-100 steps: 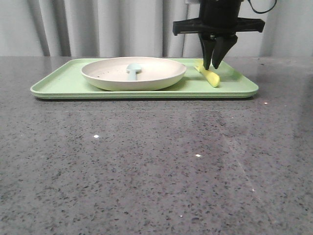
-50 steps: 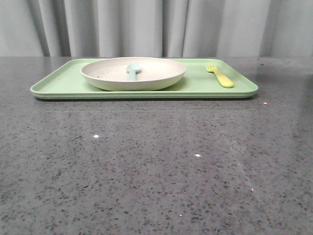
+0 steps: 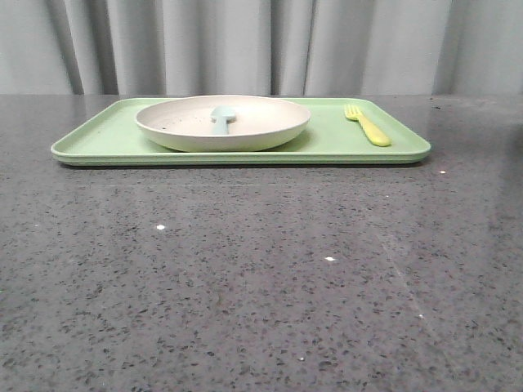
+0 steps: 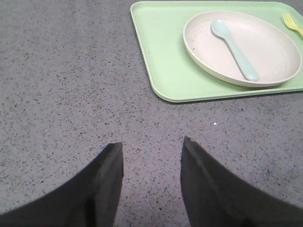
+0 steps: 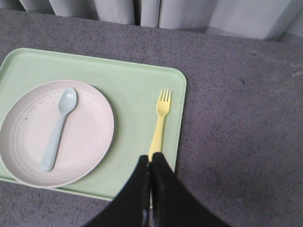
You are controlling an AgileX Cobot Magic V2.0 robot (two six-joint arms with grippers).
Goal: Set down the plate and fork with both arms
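Plate (image 3: 222, 122) sits on the left-centre of the tray (image 3: 98, 140); fork (image 3: 367, 126) lies flat on the tray's right part, beside the plate but apart from it, tines pointing away from the robot. Both look placed; task judged done or nearly so.

Left gripper (image 4: 152, 158): jaws part open, empty, over bare worktop (image 3: 261, 278) near the tray's left edge. Right gripper (image 5: 151, 172): jaws pressed together, nothing between them, above the fork's handle end and not holding it.

Risks: the right jaws hang well above the handle; a low sideways move could flick the light fork off the tray or into the plate. A left arm sweep towards the tray could nudge its rim and slide everything.

Materials: plate shallow, round, cream with faint specks, matte. A pale blue spoon (image 5: 57, 127) lies inside. Fork bright yellow plastic, short tines. Tray pale green, rectangular, rounded corners, low raised lip. Worktop dark grey speckled stone, glossy.
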